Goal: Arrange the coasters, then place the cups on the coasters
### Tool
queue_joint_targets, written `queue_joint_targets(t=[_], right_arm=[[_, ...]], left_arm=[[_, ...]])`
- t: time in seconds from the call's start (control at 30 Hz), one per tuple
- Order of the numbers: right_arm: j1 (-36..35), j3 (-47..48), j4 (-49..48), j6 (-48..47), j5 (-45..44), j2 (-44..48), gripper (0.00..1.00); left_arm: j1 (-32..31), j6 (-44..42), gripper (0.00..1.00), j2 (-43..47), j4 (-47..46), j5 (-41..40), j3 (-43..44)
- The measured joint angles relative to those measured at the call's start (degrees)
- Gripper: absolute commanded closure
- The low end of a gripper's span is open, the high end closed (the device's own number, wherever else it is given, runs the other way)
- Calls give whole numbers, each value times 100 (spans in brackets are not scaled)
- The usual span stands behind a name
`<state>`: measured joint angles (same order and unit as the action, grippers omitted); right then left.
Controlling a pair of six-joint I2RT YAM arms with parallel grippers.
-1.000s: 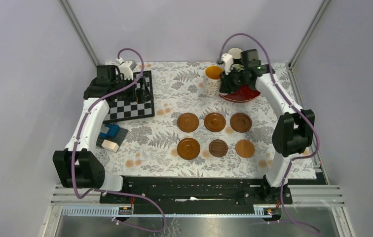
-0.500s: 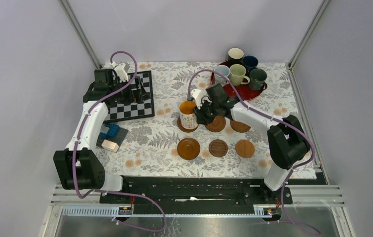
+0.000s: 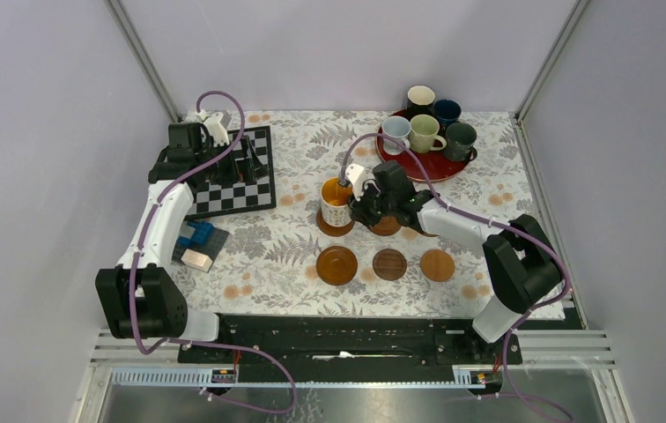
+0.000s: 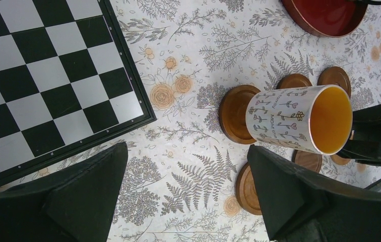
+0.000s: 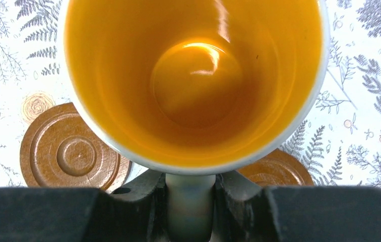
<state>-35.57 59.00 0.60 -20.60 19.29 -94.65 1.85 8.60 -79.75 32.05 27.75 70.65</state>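
carried from beside the red tray (image 3: 426, 166) a second ago, down and left to the far-left coaster (image 3: 333, 227): orange-inside mug (image 3: 336, 203), upright, mouth up. right pincer (image 5: 190, 199) pinched on the handle (image 5: 190, 217), sitting just right of the mug body and level with it. mug base over that coaster; cannot tell whether touching or hanging just above. five other mugs (image 3: 426, 130) together on the tray, far right. near-row coasters (image 3: 390, 263) bare, just near of the held mug. left pincer (image 4: 186, 151) spread wide, hovering by the right edge of the chessboard (image 3: 233, 185), well apart from the mug.
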Motion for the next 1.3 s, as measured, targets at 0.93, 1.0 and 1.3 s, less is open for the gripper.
queue_joint_targets(t=[0.93, 1.0, 1.3], right_arm=[[-11, -308, -774, 9, 35, -208, 100], [-11, -308, -772, 11, 33, -232, 100], [-13, -308, -782, 11, 42, -398, 93]], left_arm=[[0, -26, 1, 2, -44, 7, -20], [0, -42, 1, 2, -44, 7, -20], [0, -90, 1, 2, -44, 9, -22]])
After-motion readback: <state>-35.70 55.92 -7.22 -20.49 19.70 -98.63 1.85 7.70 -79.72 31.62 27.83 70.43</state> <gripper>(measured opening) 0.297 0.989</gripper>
